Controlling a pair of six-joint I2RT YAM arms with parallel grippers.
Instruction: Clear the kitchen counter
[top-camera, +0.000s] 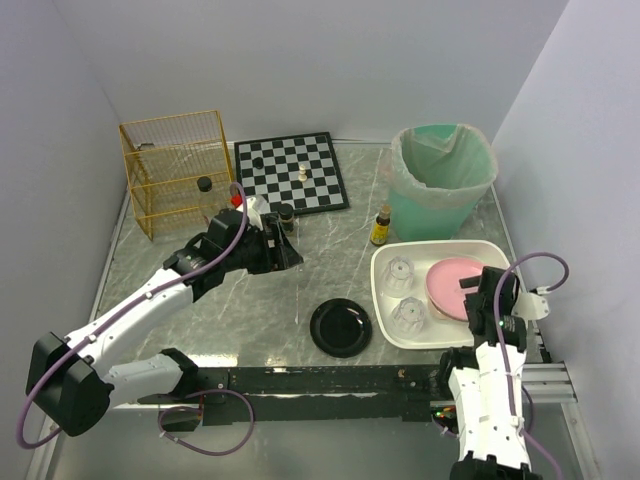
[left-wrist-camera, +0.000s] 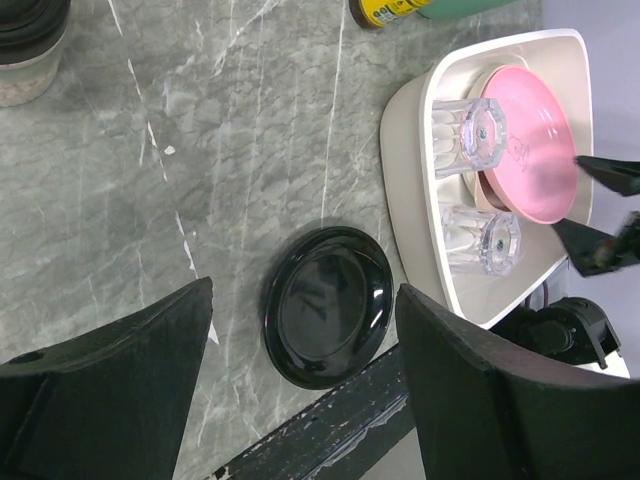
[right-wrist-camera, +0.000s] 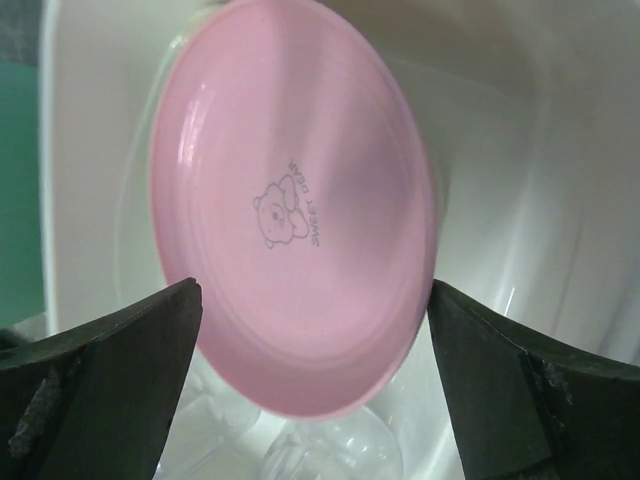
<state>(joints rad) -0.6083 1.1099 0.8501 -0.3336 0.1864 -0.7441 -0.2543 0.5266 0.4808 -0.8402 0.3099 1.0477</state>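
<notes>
From the top camera, the large flat grey-green marble-look table (top-camera: 330, 270) with pale veins fills the floor between the white walls and carries all the things. The left pincer (top-camera: 287, 247) hangs over its left-middle part, near a yellow wire basket (top-camera: 175, 170) and a black-and-white chessboard (top-camera: 292, 172). A round glossy black plate (top-camera: 341, 327) lies on the table near the front edge, just beside a white rectangular plastic tray (top-camera: 440, 246). In the tray are a round pink plastic plate (top-camera: 450, 282) and two clear ribbed glasses (top-camera: 399, 276). The right pincer (top-camera: 468, 290) is over the near side of the pink plate. A green bin (top-camera: 440, 190) stands behind the tray, with a small brown bottle with a yellow label (top-camera: 381, 227) beside it.

From the left wrist camera, the left pincer (left-wrist-camera: 302, 295) is wide open and holds nothing. The black plate (left-wrist-camera: 327, 305) lies on the table below it.

From the right wrist camera, the right pincer (right-wrist-camera: 315, 290) is spread wide, with one finger at each side of the pink plate (right-wrist-camera: 300, 150). It grips nothing. The plate has a small bear drawing and rests in the tray (right-wrist-camera: 560, 200).
</notes>
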